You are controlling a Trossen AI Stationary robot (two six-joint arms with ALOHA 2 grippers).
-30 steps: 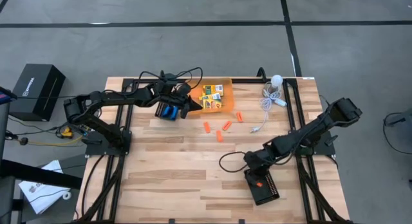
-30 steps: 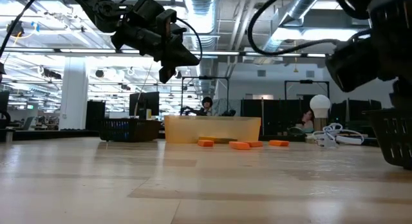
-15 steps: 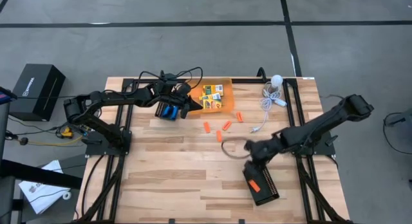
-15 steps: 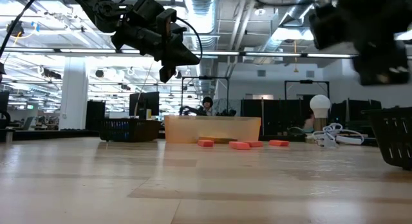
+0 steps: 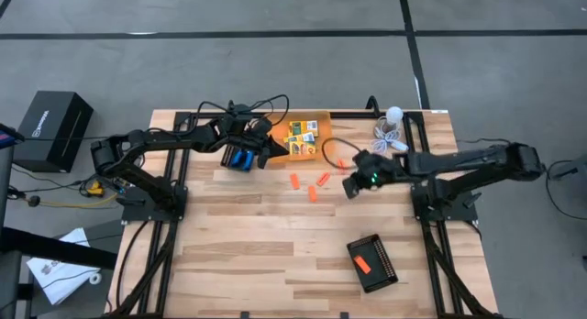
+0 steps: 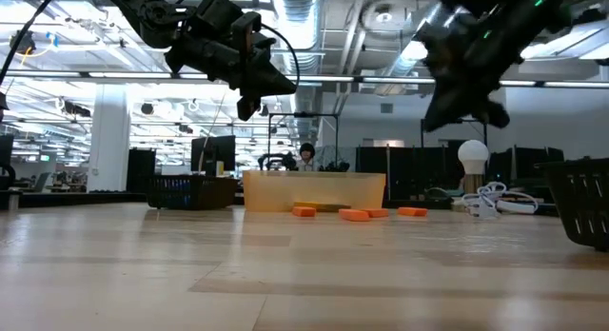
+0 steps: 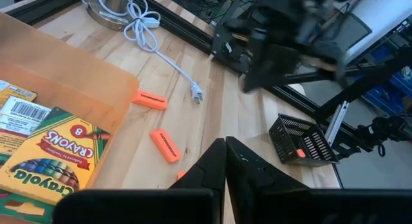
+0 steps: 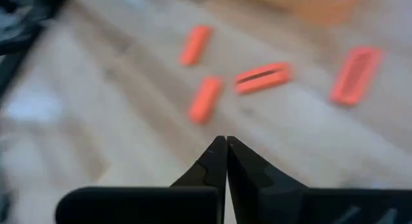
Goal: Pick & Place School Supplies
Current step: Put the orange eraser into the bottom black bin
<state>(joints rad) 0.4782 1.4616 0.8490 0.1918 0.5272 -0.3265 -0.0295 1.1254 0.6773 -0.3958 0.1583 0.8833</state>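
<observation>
Ahead of the right gripper (image 5: 352, 185), whose fingers are pressed together and empty, four orange sticks (image 8: 206, 99) lie loose on the table (image 5: 238, 255). One stick (image 5: 363, 264) sits in the black tray (image 5: 378, 269) behind it. Work appears barely begun. Left gripper (image 5: 271, 150), also pressed together, hovers beside the crayon boxes (image 5: 302, 136).

- My left hand (image 5: 266, 147) hangs raised near the tabletop's far edge, fingers pressed together, arm reaching in from the left edge.
- My right hand (image 5: 352, 186) hovers mid-tabletop, fingers closed with nothing between them, arm stretched from the right edge.
</observation>
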